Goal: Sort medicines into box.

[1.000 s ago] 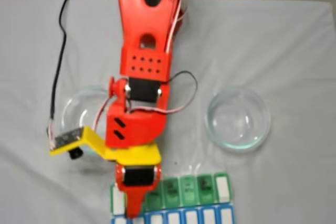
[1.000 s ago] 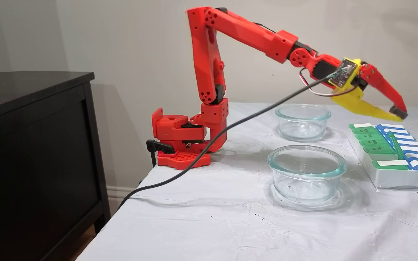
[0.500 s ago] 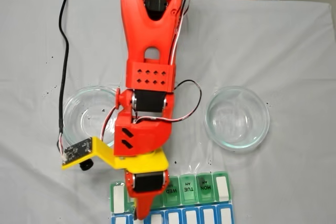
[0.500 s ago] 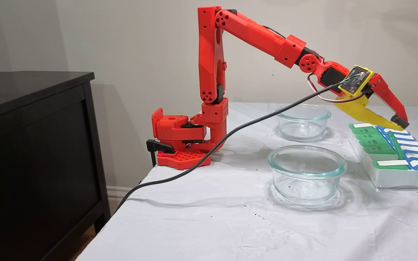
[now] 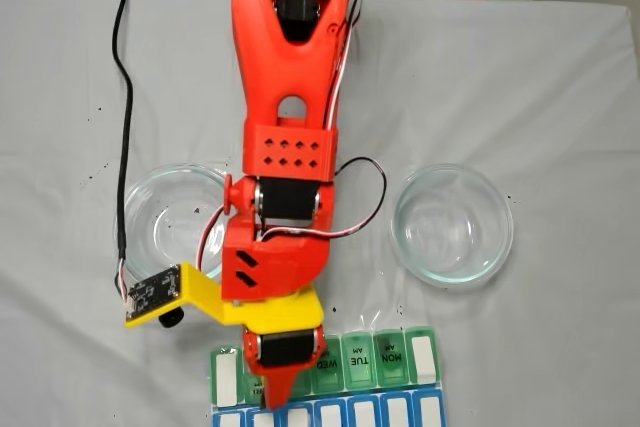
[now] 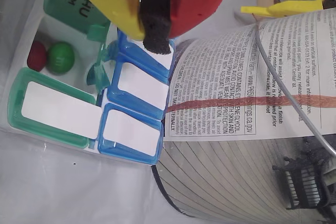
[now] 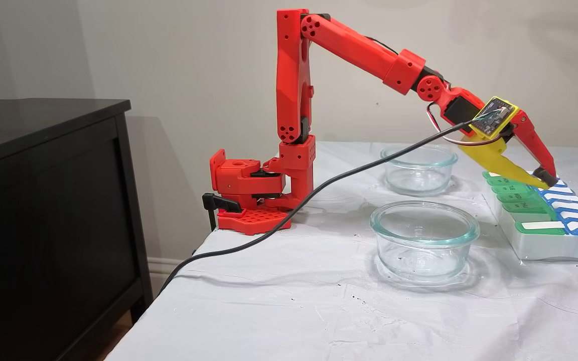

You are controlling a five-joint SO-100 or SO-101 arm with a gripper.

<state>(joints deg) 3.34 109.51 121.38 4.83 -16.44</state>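
Over the last second the arm has pitched forward and down, so that the gripper [image 7: 545, 179], earlier held clear above the box [image 7: 540, 248], now has its tips a little above the lids, toward the near end of the organizer. Overhead fixed view: the red arm runs straight down the picture, its gripper [image 5: 272, 399] ending on the seam between the green lid row and the blue row, toward the left end of the box [image 5: 425, 359]; a glass bowl [image 5: 452, 224] sits to the right of the arm and another glass bowl [image 5: 165, 219] to the left, both without balls that I can make out. Wrist view: the yellow finger and the red finger meet on a black foam pad — the gripper [image 6: 152, 22] is closed, with nothing seen between the tips. One green compartment stands open just left of and below the tips, holding a green ball [image 6: 61, 57] and a dark red ball [image 6: 37, 55] touching side by side; its raised lid [image 6: 97, 56] stands between them and the blue row. Side fixed view: the fingers slope down along the box's short axis — the open cell probably lies just nearer the camera than the tips.
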